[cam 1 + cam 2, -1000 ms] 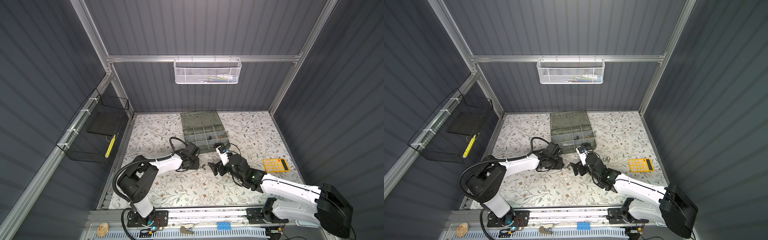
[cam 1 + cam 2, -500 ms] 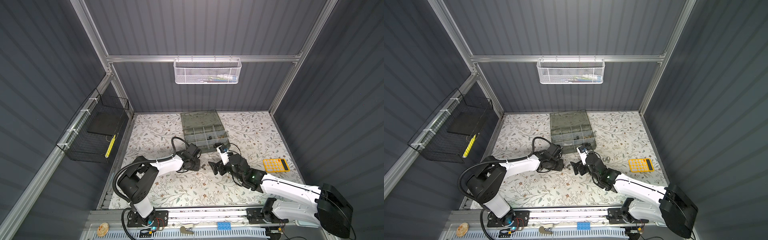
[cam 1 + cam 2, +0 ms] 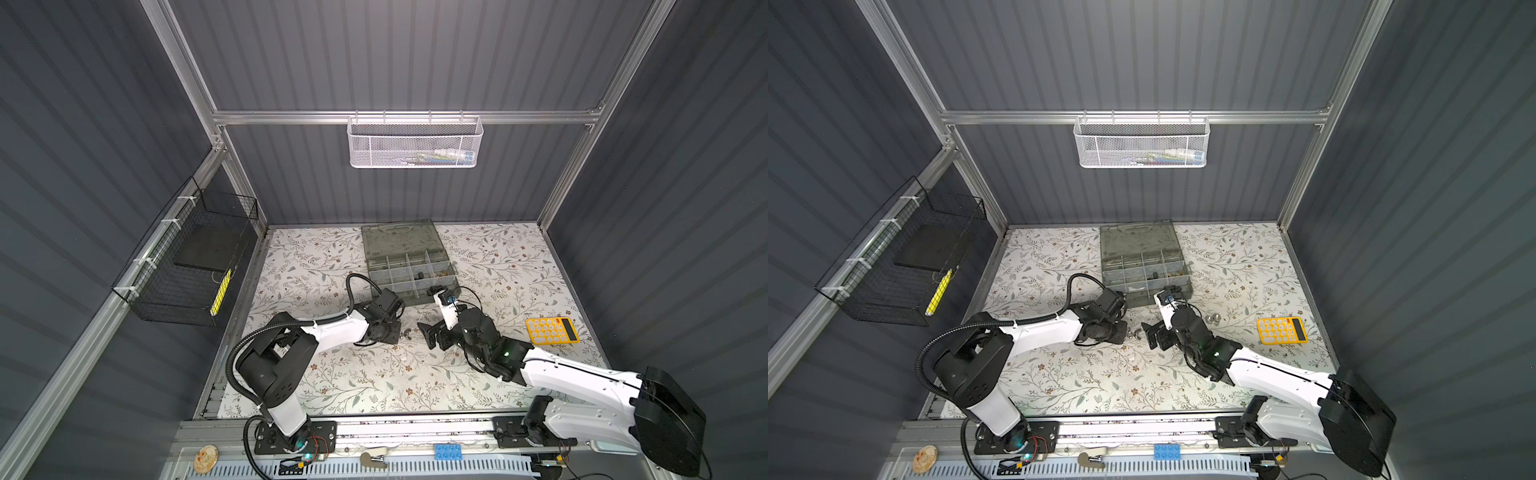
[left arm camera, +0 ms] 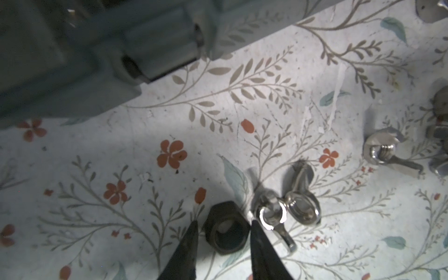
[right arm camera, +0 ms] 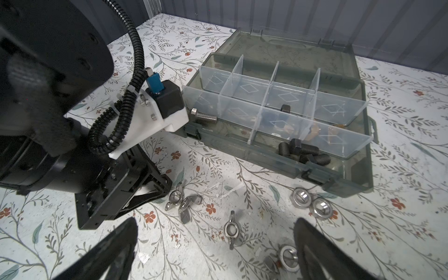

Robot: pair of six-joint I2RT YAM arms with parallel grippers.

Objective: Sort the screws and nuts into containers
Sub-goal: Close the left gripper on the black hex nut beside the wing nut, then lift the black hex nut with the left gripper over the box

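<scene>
Closing in: the left gripper (image 4: 223,224) is drawing its jaws narrower than a second ago around the black hexagonal metal nut (image 4: 210,228). They are standing apart still, a tip close on either side, nothing clamped yet.
Waiting: the right gripper (image 5: 215,221) is staying spread wide and empty above the loose pieces.
Meaning: a pick is beginning, I reckon, the nut heading for a compartment of the translucent grey-green plastic organiser case (image 3: 397,239).
Where: the loose pieces are lying on the floral tabletop (image 3: 374,374) just in front of the case, some of them between the two grippers.
Loose count: I am counting that one black nut, three silver wing nuts (image 5: 231,229), three silver hex nuts (image 5: 301,197), and one more silver piece half hidden.
Cased count: I am seeing one silver bolt (image 5: 203,117), one small black piece (image 5: 286,108), three or four black bolts (image 5: 303,150), and brass-coloured pieces (image 5: 312,128) too hidden to count.
</scene>
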